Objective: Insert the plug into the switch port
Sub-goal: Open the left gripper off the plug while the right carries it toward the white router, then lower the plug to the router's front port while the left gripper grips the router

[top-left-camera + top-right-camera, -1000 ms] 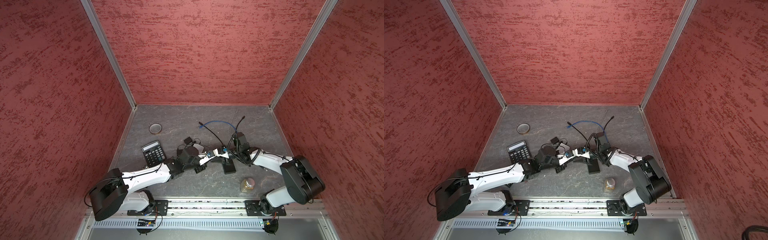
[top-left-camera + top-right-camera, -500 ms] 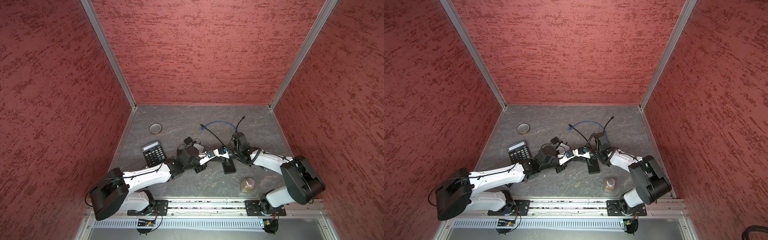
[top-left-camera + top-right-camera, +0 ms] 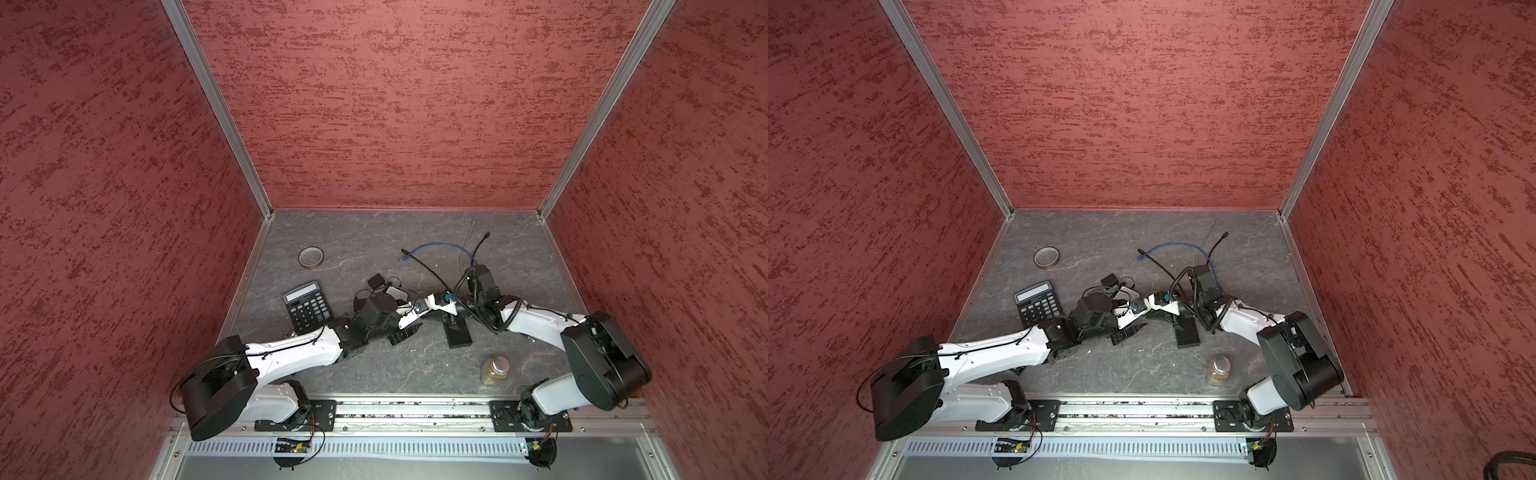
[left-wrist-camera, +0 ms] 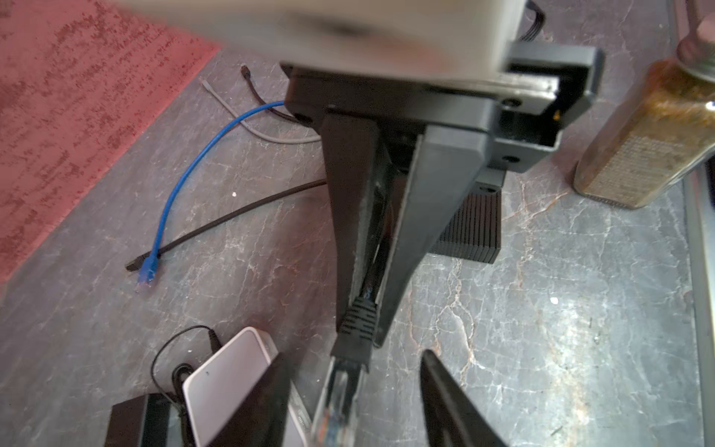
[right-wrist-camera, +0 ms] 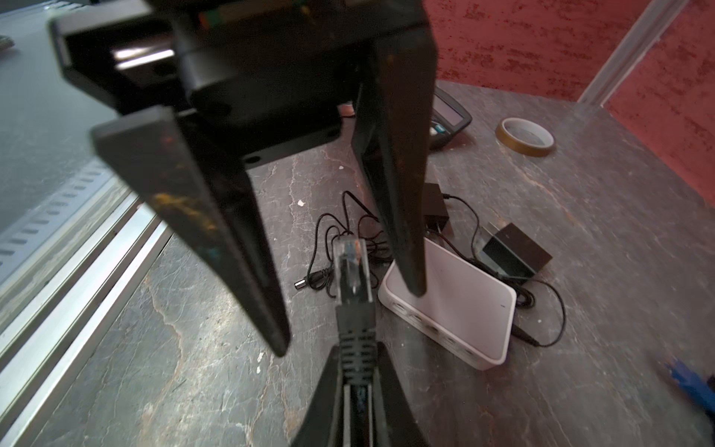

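A black cable ends in a clear plug point(image 5: 350, 257) with a ribbed black boot point(image 5: 354, 329). My right gripper point(image 5: 358, 346) is shut on that boot, and the clear tip sticks out past its fingertips. My left gripper point(image 4: 354, 367) is open, and its fingers point(image 5: 216, 240) stand apart on either side of the plug point(image 4: 338, 394) without pressing on it. The white switch point(image 5: 452, 305) lies flat on the table just beside the plug, and its row of ports point(image 5: 433, 329) faces the right gripper. In both top views the switch point(image 3: 398, 293) point(image 3: 1128, 296) sits behind the two meeting grippers.
A black ridged box point(image 3: 457, 336) lies partly beneath the right gripper, with a spice jar point(image 3: 495, 370) near the front rail. A calculator point(image 3: 307, 305) and a tape roll point(image 3: 311, 257) are to the left. Loose blue cable point(image 3: 440, 247) lies farther back. A black adapter point(image 5: 514, 251) with a thin cord lies by the switch.
My left gripper has opened and let go of the plug. The right gripper has closed on the plug's boot. Both arms have stayed almost in place.
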